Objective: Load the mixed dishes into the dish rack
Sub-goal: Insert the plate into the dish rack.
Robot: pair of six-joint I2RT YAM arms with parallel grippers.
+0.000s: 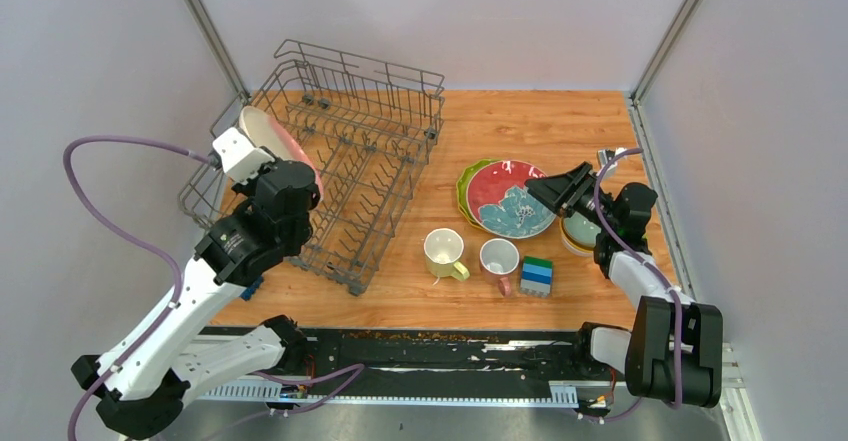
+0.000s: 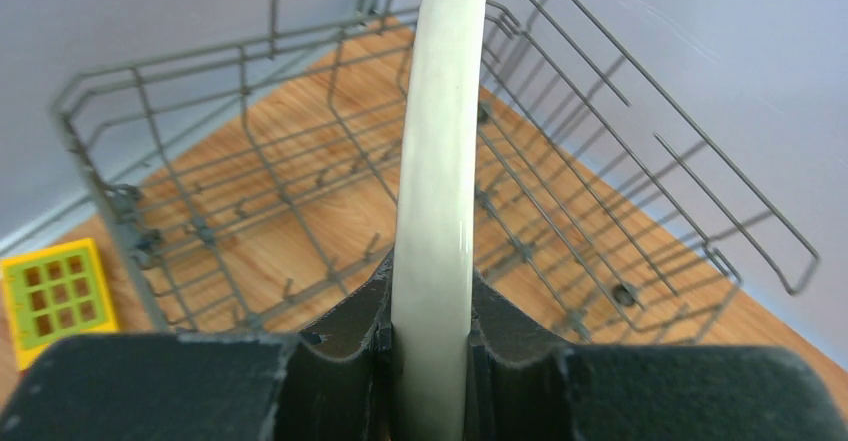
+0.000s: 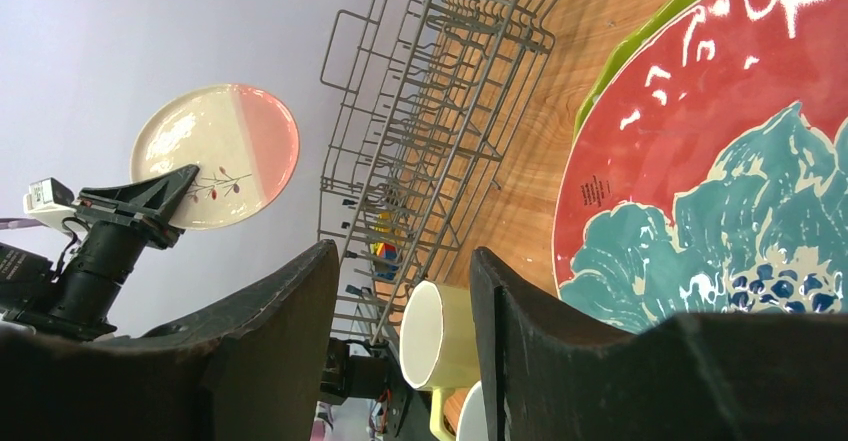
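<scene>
Left claw (image 2: 430, 311) clamping plate (image 2: 440, 111) over dish rack (image 1: 330, 111), toy blocks (image 1: 537, 276) beside pink-handled mug (image 1: 499, 259)

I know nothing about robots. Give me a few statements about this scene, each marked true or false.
1. The left pincer holds a white-pink plate on edge over the dish rack. True.
2. Both mugs sit in that rack. False: the yellow mug and pink-handled mug stand on the table.
3. The right pincer stands open and empty. True.
4. The table holds only dishes. False: toy blocks stand beside the pink-handled mug.
</scene>
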